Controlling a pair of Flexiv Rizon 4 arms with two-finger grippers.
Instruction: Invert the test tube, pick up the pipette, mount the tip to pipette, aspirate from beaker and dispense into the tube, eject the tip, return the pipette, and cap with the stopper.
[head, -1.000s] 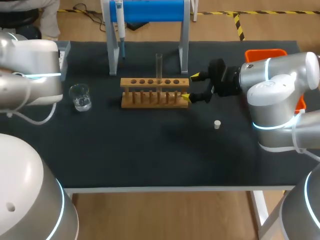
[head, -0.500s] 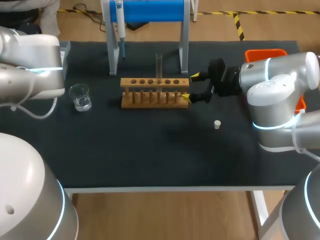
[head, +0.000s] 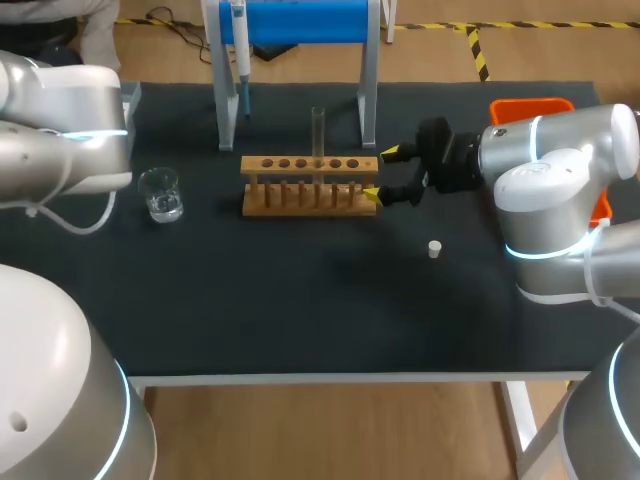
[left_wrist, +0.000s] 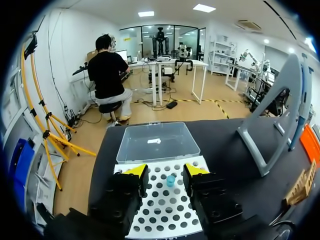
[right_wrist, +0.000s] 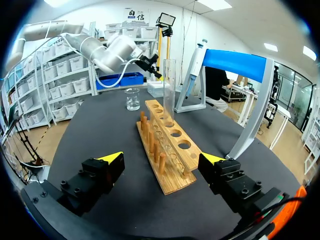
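Glass tube: my test tube (head: 318, 135) stands up straight in a hole near the middle of the wooden rack (head: 310, 185).
How it will handle: I think it is light, stiff, smooth and easy to break. It may slip if I pinch too softly and crack if I pinch too hard.
Where to hold it: on the bare part above the rack, from two sides, with a gentle squeeze.
Right fingers: my right gripper (right_wrist: 164, 161) is wide apart and holds nothing. It sits at the end of the rack, one finger to each side. I cannot tell if a tip touches the wood.
Left fingers: my left gripper (left_wrist: 166, 172) is apart and empty too. It hangs over the white tip tray (left_wrist: 165, 210), and one small blue tip (left_wrist: 170, 180) shows between the fingers.
Pipette: my pipette (head: 240, 50) hangs on the blue stand (head: 300, 20) behind the rack.
Beaker: the clear beaker (head: 160, 193) sits well apart from the rack, on my left side.
Stopper: the little white stopper (head: 434, 248) lies on the dark surface (head: 320, 300), not yet on the tube.
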